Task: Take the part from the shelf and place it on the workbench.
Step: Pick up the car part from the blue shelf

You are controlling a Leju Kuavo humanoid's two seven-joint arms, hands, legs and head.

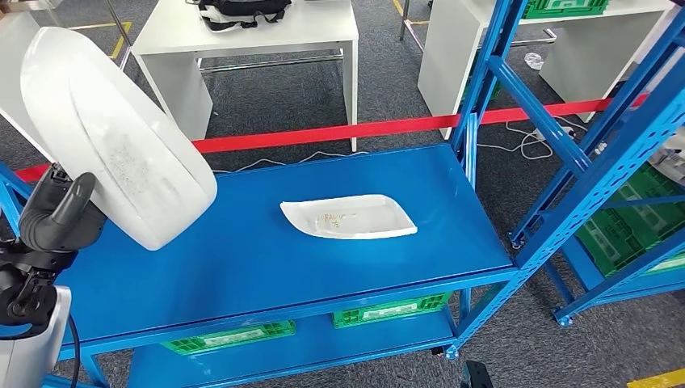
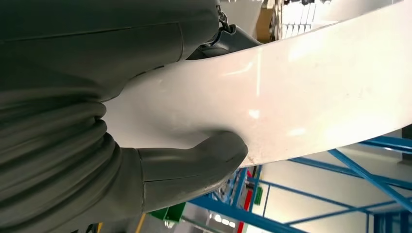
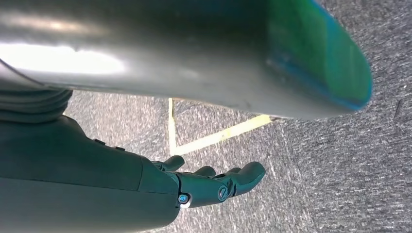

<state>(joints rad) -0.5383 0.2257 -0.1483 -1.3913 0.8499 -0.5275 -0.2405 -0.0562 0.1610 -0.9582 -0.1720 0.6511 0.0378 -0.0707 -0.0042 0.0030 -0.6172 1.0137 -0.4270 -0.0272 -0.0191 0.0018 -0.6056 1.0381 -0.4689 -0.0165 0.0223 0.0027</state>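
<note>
Workbench: a blue metal surface [image 1: 242, 259] was seen across the middle of the head view, with green crates [image 1: 388, 309] kept on its lower level.
Shelf frame: blue beams [image 1: 565, 153] were seen at the right, with more green crates behind them.
White tables: two tables [image 1: 242, 40] were placed on the grey carpet behind a red tape line [image 1: 363, 129].
Held part: a large white curved shell [image 1: 113, 137] was held up above the left end of the workbench, tilted and not touching the surface.
Second part: a smaller white tray-like piece [image 1: 349, 217] was laid flat near the middle of the workbench, well apart from the held part.
Left hand: the hand [image 1: 56, 218] was clasped on the lower edge of the held part; in the left wrist view the thumb [image 2: 204, 160] was pressed against the white surface [image 2: 301, 97].
Right hand: the hand [image 3: 214, 184] was hanging above the carpet, with fingers apart and nothing in it.
</note>
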